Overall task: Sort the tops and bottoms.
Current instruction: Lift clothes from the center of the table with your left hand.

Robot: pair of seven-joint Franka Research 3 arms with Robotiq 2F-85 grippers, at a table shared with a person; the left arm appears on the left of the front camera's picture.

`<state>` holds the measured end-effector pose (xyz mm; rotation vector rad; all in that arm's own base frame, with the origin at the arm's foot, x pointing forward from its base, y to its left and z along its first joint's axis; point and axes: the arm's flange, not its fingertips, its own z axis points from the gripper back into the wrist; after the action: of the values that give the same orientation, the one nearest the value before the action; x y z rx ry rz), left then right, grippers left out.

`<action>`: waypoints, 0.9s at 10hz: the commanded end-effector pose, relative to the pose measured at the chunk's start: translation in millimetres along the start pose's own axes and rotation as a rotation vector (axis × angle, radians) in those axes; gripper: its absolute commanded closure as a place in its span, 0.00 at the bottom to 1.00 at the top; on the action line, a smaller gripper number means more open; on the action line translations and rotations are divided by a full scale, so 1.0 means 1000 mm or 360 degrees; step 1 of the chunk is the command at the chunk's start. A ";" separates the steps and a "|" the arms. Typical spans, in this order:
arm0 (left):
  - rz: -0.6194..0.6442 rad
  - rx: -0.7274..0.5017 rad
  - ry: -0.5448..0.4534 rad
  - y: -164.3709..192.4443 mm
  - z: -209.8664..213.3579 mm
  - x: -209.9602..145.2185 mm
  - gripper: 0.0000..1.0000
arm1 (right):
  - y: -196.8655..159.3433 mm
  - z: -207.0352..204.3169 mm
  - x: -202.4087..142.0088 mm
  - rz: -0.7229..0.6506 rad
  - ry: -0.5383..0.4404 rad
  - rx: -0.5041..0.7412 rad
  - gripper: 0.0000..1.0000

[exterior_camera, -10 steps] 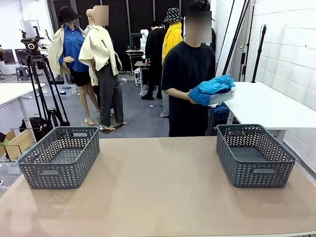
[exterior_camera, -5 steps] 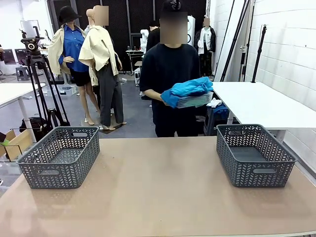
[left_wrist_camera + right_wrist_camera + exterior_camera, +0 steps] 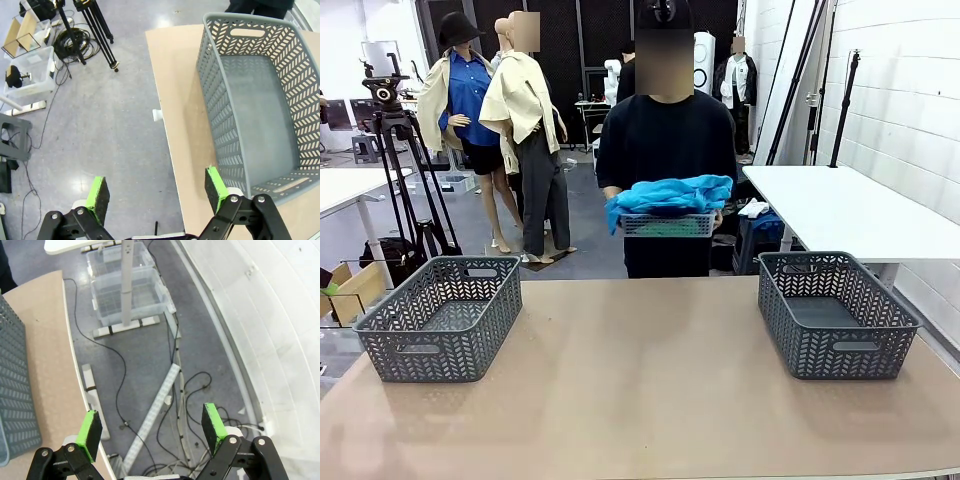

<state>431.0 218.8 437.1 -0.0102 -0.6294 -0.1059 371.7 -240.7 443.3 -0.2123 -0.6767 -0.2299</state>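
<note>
Beyond the far edge of the table a person in a black T-shirt holds a small pale mesh basket (image 3: 668,225) with both hands. Blue garments (image 3: 670,193), medium blue and turquoise, are heaped on it; I cannot tell tops from bottoms in the pile. My left gripper (image 3: 156,192) is open, hanging over the floor and the table's left edge, beside the left grey basket (image 3: 260,95). My right gripper (image 3: 151,426) is open over the floor off the table's right edge, with nothing between its fingers.
Two empty grey lattice baskets stand on the tan table (image 3: 640,380), one at the left (image 3: 440,317) and one at the right (image 3: 832,312). A tripod (image 3: 395,160) stands at the back left, a white table (image 3: 860,215) at the back right. Cables and clear bins (image 3: 127,295) lie on the floor.
The person has walked from the right to the middle behind the table, turning to face it, and now holds the basket of blue garments squarely in front. Neither gripper has moved.
</note>
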 end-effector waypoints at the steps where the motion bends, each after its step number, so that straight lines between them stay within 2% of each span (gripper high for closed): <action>1: 0.0002 0.0037 0.0010 -0.001 0.002 0.001 0.00 | -0.002 0.000 -0.001 0.0002 0.0011 0.0005 0.00; 9: 0.0002 0.0037 0.0010 -0.001 0.002 0.001 0.00 | -0.002 0.000 -0.001 0.0002 0.0011 0.0005 0.00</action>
<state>431.0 218.8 437.1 -0.0101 -0.6294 -0.1059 371.7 -240.7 443.3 -0.2123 -0.6767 -0.2299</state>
